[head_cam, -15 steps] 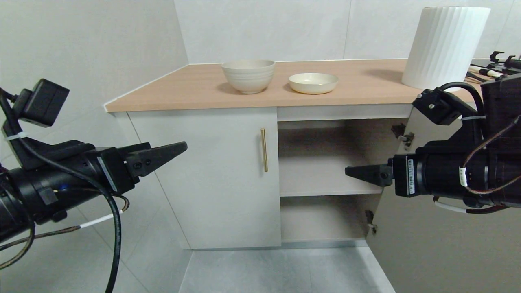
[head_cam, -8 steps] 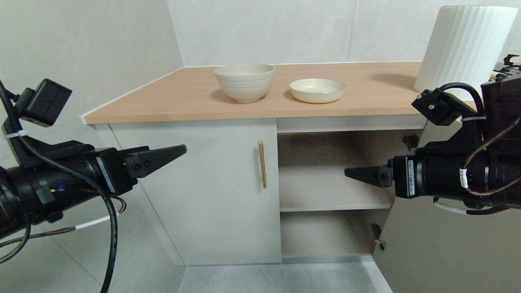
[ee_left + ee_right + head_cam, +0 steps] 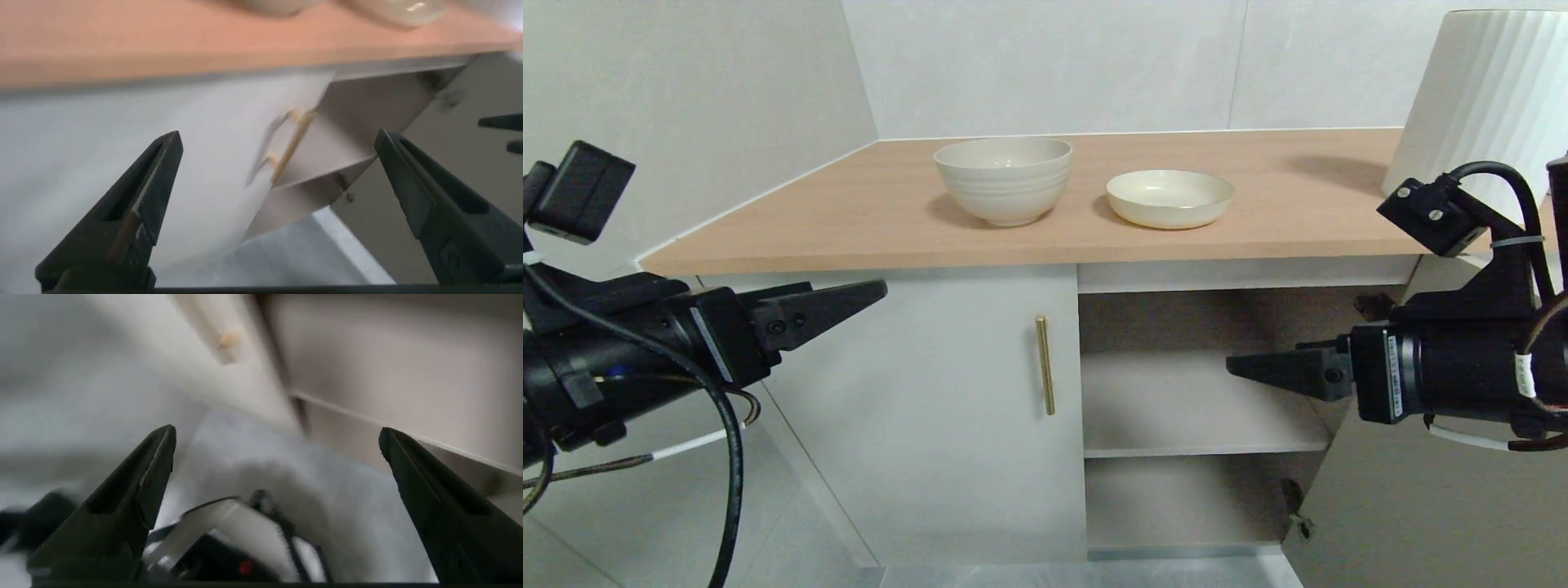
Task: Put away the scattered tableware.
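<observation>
Where the tableware sits: bowl (image 3: pixel 1002 190) and shallow dish (image 3: pixel 1170 198) side by side, not touching, on the worktop (image 3: pixel 849 220); bowl to the left.
Left gripper (image 3: pixel 874 291): jaws apart, near the closed cabinet door (image 3: pixel 915 408).
Right gripper (image 3: pixel 1241 367): jaws apart, before the open cabinet shelf (image 3: pixel 1176 408).

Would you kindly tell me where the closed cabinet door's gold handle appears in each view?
Head view: gold handle, upright near the closed door's right edge.
Left wrist view: blurred, beside the open compartment.
Right wrist view: a blurred tan stub, probably it.
Shared landmark: the open compartment's shelf.
</observation>
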Motion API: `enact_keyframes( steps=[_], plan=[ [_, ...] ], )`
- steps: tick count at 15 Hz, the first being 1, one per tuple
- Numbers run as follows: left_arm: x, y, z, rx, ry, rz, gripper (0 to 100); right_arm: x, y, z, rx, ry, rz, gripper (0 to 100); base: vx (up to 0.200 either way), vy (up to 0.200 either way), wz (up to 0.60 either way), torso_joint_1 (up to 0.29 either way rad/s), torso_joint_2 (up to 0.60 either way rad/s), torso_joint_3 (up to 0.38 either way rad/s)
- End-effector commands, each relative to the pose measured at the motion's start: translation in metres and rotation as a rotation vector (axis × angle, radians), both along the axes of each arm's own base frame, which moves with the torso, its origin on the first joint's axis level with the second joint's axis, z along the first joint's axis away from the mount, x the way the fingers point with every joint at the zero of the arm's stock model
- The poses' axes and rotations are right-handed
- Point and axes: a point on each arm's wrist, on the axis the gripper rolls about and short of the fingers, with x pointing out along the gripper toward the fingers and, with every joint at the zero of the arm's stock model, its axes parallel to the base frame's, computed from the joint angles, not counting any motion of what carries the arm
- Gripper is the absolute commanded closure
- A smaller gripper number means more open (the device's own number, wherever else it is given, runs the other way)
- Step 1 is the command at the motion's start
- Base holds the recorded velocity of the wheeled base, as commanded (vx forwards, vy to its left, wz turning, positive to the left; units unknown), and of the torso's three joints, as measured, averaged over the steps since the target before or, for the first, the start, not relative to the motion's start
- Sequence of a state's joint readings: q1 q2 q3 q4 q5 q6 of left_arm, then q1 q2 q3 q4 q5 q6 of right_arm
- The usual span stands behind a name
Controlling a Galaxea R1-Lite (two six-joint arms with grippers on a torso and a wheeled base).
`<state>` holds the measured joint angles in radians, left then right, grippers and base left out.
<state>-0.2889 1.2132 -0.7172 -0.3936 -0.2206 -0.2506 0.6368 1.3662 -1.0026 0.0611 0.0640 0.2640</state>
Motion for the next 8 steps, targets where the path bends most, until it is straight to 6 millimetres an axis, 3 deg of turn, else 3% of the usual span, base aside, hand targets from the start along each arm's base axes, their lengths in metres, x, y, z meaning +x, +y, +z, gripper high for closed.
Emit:
enact_keyframes(
  steps=[1, 8],
  plan=[
    [-0.0025, 0.0009, 0.0022, -0.004, -0.011, 0.000, 0, -0.0072, -0.0053, 0.0048, 0.014, -0.020, 0.002, 0, 0.000, 0.000, 0.00, 0.000, 0.00, 0.000],
    [-0.0003, 0.0002, 0.0000, 0.000, 0.002, -0.001, 0, 0.0005, -0.0014, -0.0020, 0.013, -0.023, -0.006, 0, 0.000, 0.000, 0.00, 0.004, -0.02, -0.015]
  ],
)
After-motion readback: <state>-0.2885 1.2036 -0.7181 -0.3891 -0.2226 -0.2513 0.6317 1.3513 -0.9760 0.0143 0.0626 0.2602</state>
